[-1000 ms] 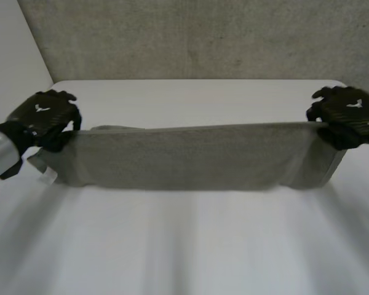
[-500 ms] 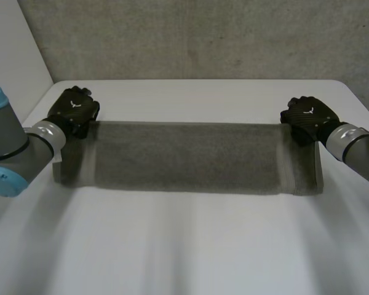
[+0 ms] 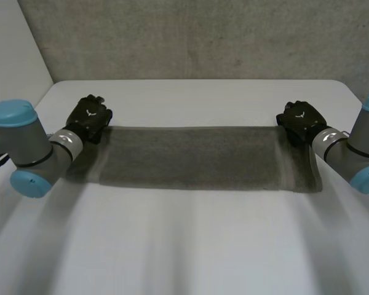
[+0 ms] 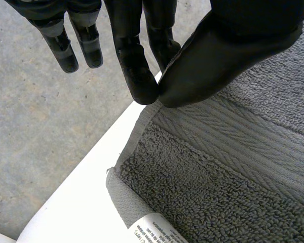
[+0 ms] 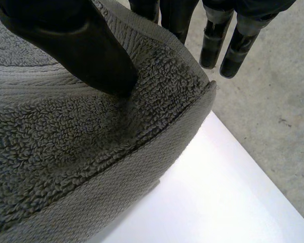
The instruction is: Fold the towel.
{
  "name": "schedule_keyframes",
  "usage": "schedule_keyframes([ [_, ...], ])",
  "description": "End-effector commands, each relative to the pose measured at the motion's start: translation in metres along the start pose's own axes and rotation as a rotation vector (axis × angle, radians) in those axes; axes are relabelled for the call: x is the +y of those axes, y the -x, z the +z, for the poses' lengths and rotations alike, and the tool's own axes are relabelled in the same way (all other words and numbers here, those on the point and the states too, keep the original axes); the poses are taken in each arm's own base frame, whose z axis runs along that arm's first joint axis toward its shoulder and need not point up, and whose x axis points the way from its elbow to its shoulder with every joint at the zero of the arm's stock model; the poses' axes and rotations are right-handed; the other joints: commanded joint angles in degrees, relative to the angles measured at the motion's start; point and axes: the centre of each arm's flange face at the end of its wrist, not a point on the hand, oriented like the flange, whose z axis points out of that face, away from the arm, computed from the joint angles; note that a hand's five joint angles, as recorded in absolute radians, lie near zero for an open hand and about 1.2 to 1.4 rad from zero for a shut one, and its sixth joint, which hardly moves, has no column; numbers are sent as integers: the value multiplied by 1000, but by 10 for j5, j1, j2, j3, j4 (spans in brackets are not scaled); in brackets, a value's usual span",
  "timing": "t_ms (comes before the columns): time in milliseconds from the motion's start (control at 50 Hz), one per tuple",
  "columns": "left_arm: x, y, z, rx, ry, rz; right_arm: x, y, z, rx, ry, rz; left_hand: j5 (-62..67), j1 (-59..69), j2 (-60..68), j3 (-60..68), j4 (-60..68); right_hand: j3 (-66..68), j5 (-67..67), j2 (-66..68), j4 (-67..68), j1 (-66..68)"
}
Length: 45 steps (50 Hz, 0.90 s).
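Observed: my left arm [image 3: 24, 144] comes in at the towel's left end, and my left hand [image 3: 91, 117] sits on the towel's far left corner. In the left wrist view the thumb and one finger are pressed together on the towel's hem at that corner, so this hand is closed in a pinch on the cloth. Its other fingers [image 4: 63, 45] stand straight past the towel's edge and touch nothing. A white label [image 4: 153, 230] lies at the towel's short edge, just beside the pinched corner, where a lower layer of cloth shows under the upper one. The towel [image 3: 190, 157] is grey terry and lies as a long, narrow band across the white table [image 3: 190, 246], its long edges running from one hand to the other and its surface flat between them. The grey floor shows well beyond the towel's far edge. At the towel's far right corner is my right hand [image 3: 298, 120], with my right arm [image 3: 357, 153] coming in past the towel's right end. In the right wrist view the thumb bears down on the top of the cloth with fingers behind the hem, so this hand also grips the towel. Two layers of cloth show at that corner, the upper lying on the lower, with bare table just beside them.
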Motion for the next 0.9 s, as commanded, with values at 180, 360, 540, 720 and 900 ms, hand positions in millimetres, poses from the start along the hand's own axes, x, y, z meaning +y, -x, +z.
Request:
schedule_keyframes([
  [180,-11,12,-7,-92,7,98,-25,-11,1,91,-87,-51,-677,-625,-673,-33,-38,-30,-656,-652,-44,-639],
  [360,-36,19,-27,-111,-19,113,-60,-13,-37,87,-114,-56,-676,-623,-672,-33,-38,-30,-656,-652,-44,-639],
  [540,-67,23,-66,-120,-43,79,-65,6,-95,45,-49,31,-659,-607,-655,-33,-38,-30,-656,-652,-44,-639],
  [720,-50,30,-73,-130,4,42,-39,7,-113,21,31,81,-651,-598,-646,-33,-38,-30,-656,-652,-44,-639],
  [900,-20,35,-65,-134,70,22,-28,13,-117,-20,66,105,-656,-603,-651,-33,-38,-30,-656,-652,-44,-639],
])
